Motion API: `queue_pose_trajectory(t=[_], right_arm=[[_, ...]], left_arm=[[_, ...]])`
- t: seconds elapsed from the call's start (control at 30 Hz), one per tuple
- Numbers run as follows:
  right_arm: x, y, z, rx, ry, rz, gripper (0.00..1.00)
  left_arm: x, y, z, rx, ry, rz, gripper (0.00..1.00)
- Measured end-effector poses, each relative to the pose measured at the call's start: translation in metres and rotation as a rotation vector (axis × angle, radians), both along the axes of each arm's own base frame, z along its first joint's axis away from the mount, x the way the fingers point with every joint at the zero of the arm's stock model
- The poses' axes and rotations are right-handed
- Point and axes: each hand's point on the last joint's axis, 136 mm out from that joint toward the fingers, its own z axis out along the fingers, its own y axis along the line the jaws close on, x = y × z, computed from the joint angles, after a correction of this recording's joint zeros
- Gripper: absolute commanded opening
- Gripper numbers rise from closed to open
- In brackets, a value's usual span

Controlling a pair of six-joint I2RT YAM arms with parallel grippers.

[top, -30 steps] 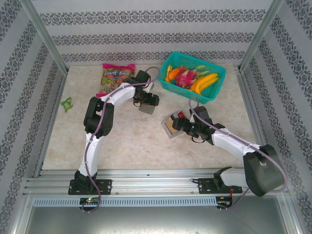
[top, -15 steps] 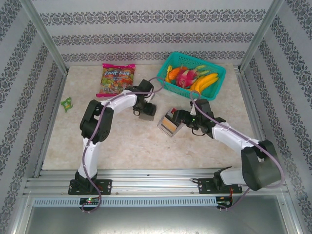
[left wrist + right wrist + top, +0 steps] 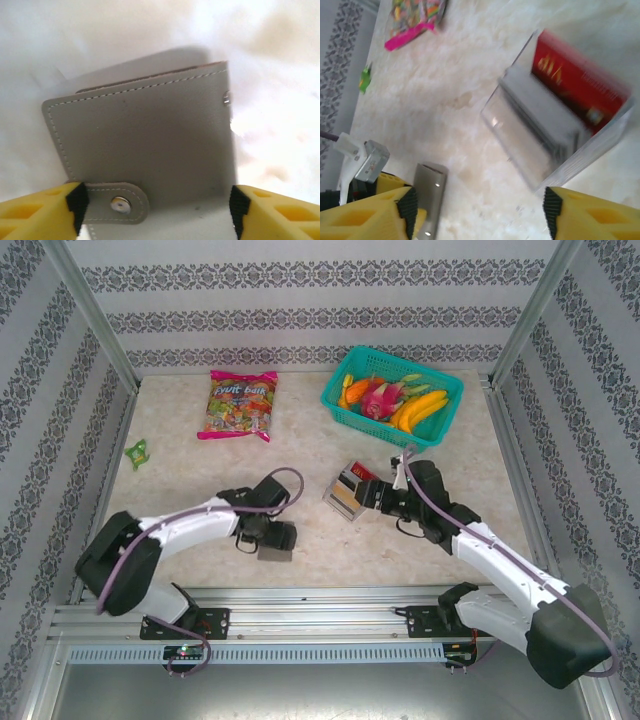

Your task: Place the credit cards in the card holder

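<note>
Left arm stretched low, right arm higher, left hand [image 3: 272, 542] gripping, right hand [image 3: 365, 492] spread wide

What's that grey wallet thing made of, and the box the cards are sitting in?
The card holder looks like matte grey leather or faux leather: pale stitching along its edges, a shiny metal snap. The case around the cards appears clear hard plastic; you see through its walls.
</note>
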Motion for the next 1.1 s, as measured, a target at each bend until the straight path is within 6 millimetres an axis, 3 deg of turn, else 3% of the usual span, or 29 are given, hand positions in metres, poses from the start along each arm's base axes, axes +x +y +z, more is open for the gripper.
queue_pose_trajectory(t=[0.07,0.2,0.3,0.37,0.43,0.57,0.63,0.73,0.8,0.93,1.1], right_arm=[[-0.014,0.016,-0.005,0.004,0.019,0.055,0.47],[-0.038,0.052,-0.015,0.012,0.049,0.169,0.28],[-0.06,0.084,-0.034,-0.017,0.097,0.276,0.21],[-0.077,0.11,-0.046,-0.054,0.133,0.354,0.19],[-0.091,0.137,-0.052,-0.078,0.148,0.434,0.18],[-0.112,0.192,-0.056,-0.092,0.147,0.557,0.16],[-0.12,0.209,-0.061,-0.099,0.152,0.593,0.14],[-0.126,0.218,-0.076,-0.129,0.173,0.622,0.11],[-0.129,0.214,-0.09,-0.165,0.202,0.627,0.12],[-0.135,0.197,-0.108,-0.247,0.25,0.639,0.12],[-0.129,0.169,-0.12,-0.316,0.262,0.627,0.14]], left_arm=[[-0.009,-0.003,0.016,-0.063,-0.014,0.042,0.98],[0.012,0.009,0.072,-0.17,-0.192,0.16,0.99],[0.039,0.048,0.096,-0.221,-0.276,0.333,0.98],[0.053,0.08,0.092,-0.212,-0.278,0.46,1.0],[0.055,0.099,0.081,-0.193,-0.253,0.528,1.0],[0.056,0.11,0.064,-0.186,-0.188,0.573,1.0],[0.057,0.112,0.057,-0.184,-0.156,0.581,1.0],[0.055,0.107,0.051,-0.197,-0.119,0.558,1.0],[0.056,0.102,0.051,-0.212,-0.106,0.532,0.98],[0.062,0.088,0.058,-0.273,-0.108,0.462,0.93],[0.066,0.072,0.059,-0.342,-0.088,0.389,0.83]])
